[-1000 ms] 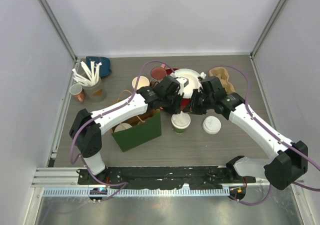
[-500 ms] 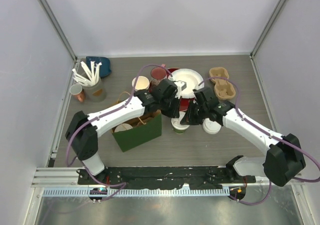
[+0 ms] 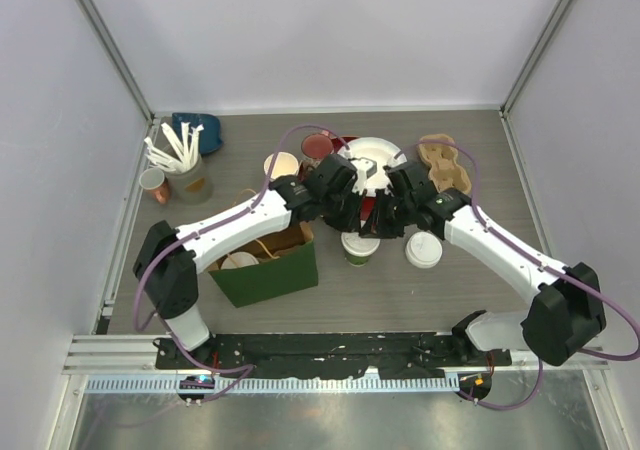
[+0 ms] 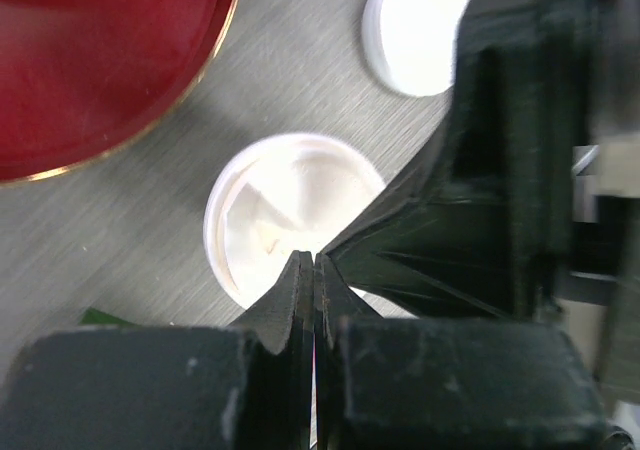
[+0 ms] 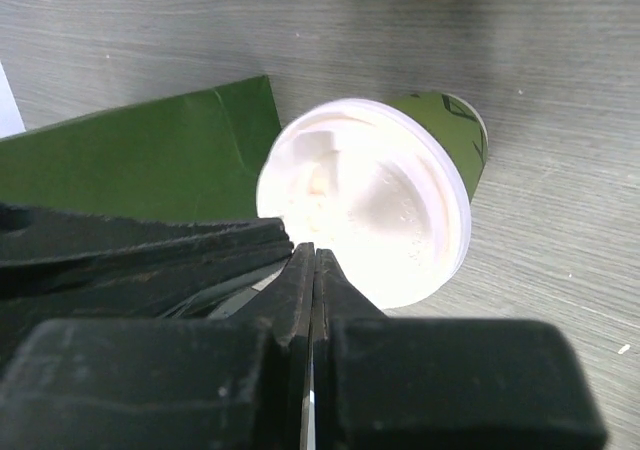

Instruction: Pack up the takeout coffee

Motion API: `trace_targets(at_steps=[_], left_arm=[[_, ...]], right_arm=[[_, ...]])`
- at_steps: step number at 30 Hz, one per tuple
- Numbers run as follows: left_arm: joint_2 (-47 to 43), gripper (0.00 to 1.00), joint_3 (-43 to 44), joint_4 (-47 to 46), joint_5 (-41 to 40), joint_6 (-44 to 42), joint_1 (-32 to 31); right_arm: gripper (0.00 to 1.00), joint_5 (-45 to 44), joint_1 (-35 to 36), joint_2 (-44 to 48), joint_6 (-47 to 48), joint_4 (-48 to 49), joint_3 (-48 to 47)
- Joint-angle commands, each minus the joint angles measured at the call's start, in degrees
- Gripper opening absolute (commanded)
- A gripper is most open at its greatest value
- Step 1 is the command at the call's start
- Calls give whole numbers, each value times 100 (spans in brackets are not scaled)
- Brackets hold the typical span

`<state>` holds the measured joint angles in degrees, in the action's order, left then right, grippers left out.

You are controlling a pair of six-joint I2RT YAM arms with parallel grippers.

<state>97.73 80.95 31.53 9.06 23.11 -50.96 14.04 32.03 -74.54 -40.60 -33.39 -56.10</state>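
A green paper cup with a white lid stands in the middle of the table. It also shows in the left wrist view and in the right wrist view. My left gripper is shut and empty, just above the cup's far left edge. My right gripper is shut and empty, just above its far right edge. The two grippers are close together. A second white lid lies to the right of the cup. A round white lid shows inside the green paper bag.
An open cream-rimmed cup, a pink mug, a white plate on a red plate and a brown cup carrier stand behind the arms. A holder of white utensils and a small copper cup stand far left.
My right gripper has moved down a little toward the lidded cup, close to my left gripper. The green bag has shifted a little toward the near left.
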Motion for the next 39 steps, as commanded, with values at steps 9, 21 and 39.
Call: trace_targets(at_steps=[9,21,39], left_arm=[[-1133,0,1239,81,316,-176,374],[-2636,59,1890,1293,-140,-975,2307],[-3612,65,1011,2024,-1073,-1239,3681]], right_arm=[[35,-743,40,159,824,-1047,-1483],[54,-2642,1683,-1033,1942,-1925,-2633],[35,-2995,2140,-2345,1845,-2611,-3373]])
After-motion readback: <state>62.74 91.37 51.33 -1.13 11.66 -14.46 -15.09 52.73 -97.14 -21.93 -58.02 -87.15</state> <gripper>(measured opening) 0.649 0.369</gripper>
